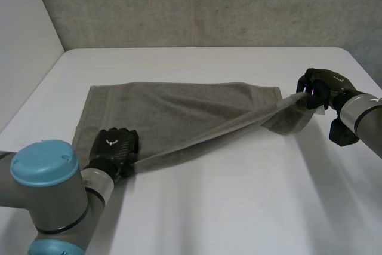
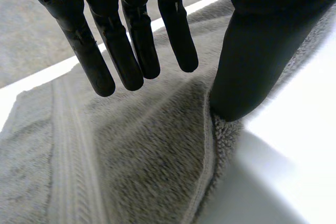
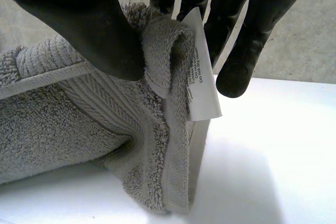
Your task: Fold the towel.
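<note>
The towel (image 1: 179,111) is pressed down at its near left corner by the left hand (image 1: 113,145), fingers straight; its right corner is held pinched and raised by the right hand (image 1: 318,86).

Bright, even light casts soft shadows beneath the towel (image 1: 179,111).

There is one rectangular grey terry-cloth towel (image 1: 179,111), and sewn to it is one small white printed care label (image 3: 202,77). Furniture comes to one flat white table (image 1: 239,207), and behind it stands one rough grey wall (image 1: 209,4) plus one plain pale wall (image 1: 24,40) at the side, two wall surfaces in all. The robot adds two arms with grey joints, the left arm (image 1: 89,186) and the right arm (image 1: 358,114), two round light-blue caps (image 1: 45,162), and two black hands, the left hand (image 1: 113,144) and the right hand (image 1: 316,85), one per arm.
</note>
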Tool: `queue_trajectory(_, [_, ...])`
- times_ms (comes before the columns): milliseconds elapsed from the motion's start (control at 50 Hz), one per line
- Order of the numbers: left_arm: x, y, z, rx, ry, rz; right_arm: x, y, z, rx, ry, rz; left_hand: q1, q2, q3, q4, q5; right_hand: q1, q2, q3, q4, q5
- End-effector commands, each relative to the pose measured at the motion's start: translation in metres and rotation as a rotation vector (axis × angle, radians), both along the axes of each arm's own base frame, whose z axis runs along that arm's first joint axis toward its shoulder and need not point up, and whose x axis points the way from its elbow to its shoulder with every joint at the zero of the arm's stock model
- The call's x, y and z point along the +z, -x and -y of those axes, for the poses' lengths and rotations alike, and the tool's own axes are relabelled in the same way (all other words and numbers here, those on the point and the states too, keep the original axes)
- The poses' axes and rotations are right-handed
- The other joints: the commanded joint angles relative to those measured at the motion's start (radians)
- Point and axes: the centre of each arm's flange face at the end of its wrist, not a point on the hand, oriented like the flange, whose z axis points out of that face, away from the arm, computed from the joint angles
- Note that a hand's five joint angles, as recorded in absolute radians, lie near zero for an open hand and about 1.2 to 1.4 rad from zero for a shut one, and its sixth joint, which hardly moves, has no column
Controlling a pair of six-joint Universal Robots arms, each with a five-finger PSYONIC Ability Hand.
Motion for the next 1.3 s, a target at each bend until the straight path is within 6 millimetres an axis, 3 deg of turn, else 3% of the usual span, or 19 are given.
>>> queue_trajectory(20, [-0.002, 0.005, -0.002, -0.064, -0.023, -0.015, 0.002, 0.0, -0.001, 0.001, 0.005, -0.001, 0.222, 0.222, 0.221, 0.222, 0.222, 0.051, 0.066, 0.067, 0.049, 0.061])
queue_trajectory(120, [-0.003, 0.007, 0.0, -0.075, -0.028, -0.018, 0.003, 0.0, -0.003, 0.001, 0.008, -0.002, 0.588, 0.588, 0.588, 0.588, 0.588, 0.051, 0.066, 0.067, 0.049, 0.061])
queue_trajectory(240, [0.006, 0.002, 0.006, -0.053, -0.017, -0.021, 0.016, -0.002, -0.006, 0.031, 0.048, -0.036, 0.589, 0.589, 0.589, 0.589, 0.59, 0.051, 0.066, 0.067, 0.049, 0.061])
queue_trajectory(320, [0.057, -0.018, 0.018, 0.011, 0.103, -0.056, 0.039, -0.006, -0.021, 0.11, 0.12, -0.174, 0.589, 0.589, 0.589, 0.589, 0.59, 0.051, 0.066, 0.067, 0.049, 0.061])
queue_trajectory(380, [0.074, -0.022, 0.018, 0.022, 0.15, -0.064, 0.05, -0.005, -0.027, 0.139, 0.146, -0.229, 0.589, 0.589, 0.589, 0.589, 0.59, 0.051, 0.066, 0.067, 0.049, 0.061])
queue_trajectory(440, [0.128, -0.026, 0.005, 0.009, 0.318, -0.059, 0.086, -0.005, -0.043, 0.212, 0.239, -0.368, 0.589, 0.589, 0.589, 0.589, 0.59, 0.051, 0.066, 0.067, 0.049, 0.061])
queue_trajectory(560, [0.172, -0.033, -0.019, -0.026, 0.443, -0.007, 0.112, -0.004, -0.063, 0.288, 0.256, -0.475, 0.589, 0.589, 0.589, 0.589, 0.59, 0.051, 0.066, 0.067, 0.049, 0.061])
queue_trajectory(660, [0.175, -0.036, -0.031, -0.053, 0.391, 0.018, 0.128, 0.019, -0.081, 0.312, 0.237, -0.671, 0.589, 0.589, 0.589, 0.589, 0.59, 0.051, 0.066, 0.067, 0.049, 0.061])
queue_trajectory(840, [0.164, -0.037, -0.038, -0.069, 0.296, 0.055, 0.145, 0.025, -0.1, 0.318, 0.281, -0.759, 0.589, 0.589, 0.589, 0.589, 0.59, 0.051, 0.066, 0.067, 0.049, 0.061])
queue_trajectory(920, [0.139, -0.034, -0.02, -0.068, 0.215, 0.081, 0.126, 0.025, -0.096, 0.346, 0.223, -0.764, 0.589, 0.589, 0.589, 0.589, 0.59, 0.051, 0.066, 0.067, 0.049, 0.061])
queue_trajectory(980, [0.105, -0.021, 0.01, -0.085, 0.141, 0.116, 0.09, 0.022, -0.085, 0.421, 0.119, -0.787, 0.589, 0.589, 0.589, 0.589, 0.59, 0.051, 0.066, 0.067, 0.049, 0.061])
queue_trajectory(1020, [0.095, -0.016, 0.021, -0.09, 0.13, 0.127, 0.058, 0.016, -0.075, 0.498, 0.038, -0.839, 0.589, 0.589, 0.589, 0.589, 0.59, 0.051, 0.066, 0.067, 0.049, 0.061])
queue_trajectory(1120, [0.086, 0.002, 0.066, -0.091, 0.175, 0.133, 0.033, -0.006, -0.053, 0.531, 0.004, -0.934, 0.589, 0.589, 0.589, 0.589, 0.59, 0.051, 0.066, 0.067, 0.049, 0.061])
queue_trajectory(1160, [0.094, 0.009, 0.082, -0.089, 0.221, 0.126, 0.036, -0.015, -0.04, 0.491, 0.039, -0.96, 0.589, 0.589, 0.589, 0.589, 0.59, 0.051, 0.066, 0.067, 0.049, 0.061])
queue_trajectory(1200, [0.126, 0.019, 0.111, -0.075, 0.349, 0.091, 0.073, -0.029, -0.006, 0.32, 0.221, -0.926, 0.589, 0.589, 0.589, 0.589, 0.59, 0.051, 0.066, 0.067, 0.049, 0.061])
queue_trajectory(1220, [0.126, 0.02, 0.112, -0.075, 0.35, 0.091, 0.073, -0.029, -0.006, 0.319, 0.222, -0.926, 0.589, 0.589, 0.589, 0.589, 0.59, 0.051, 0.066, 0.067, 0.049, 0.061])
queue_trajectory(1240, [0.153, 0.023, 0.123, -0.059, 0.44, 0.048, 0.103, -0.033, 0.01, 0.209, 0.353, -0.846, 0.589, 0.589, 0.589, 0.589, 0.59, 0.051, 0.066, 0.067, 0.049, 0.061])
queue_trajectory(1260, [0.153, 0.023, 0.123, -0.059, 0.441, 0.047, 0.103, -0.033, 0.01, 0.208, 0.354, -0.845, 0.589, 0.589, 0.589, 0.589, 0.59, 0.051, 0.066, 0.067, 0.049, 0.061])
queue_trajectory(1300, [0.212, 0.029, 0.134, -0.036, 0.65, -0.044, 0.165, -0.036, 0.026, 0.033, 0.601, -0.598, 0.589, 0.589, 0.589, 0.589, 0.59, 0.051, 0.066, 0.067, 0.049, 0.061])
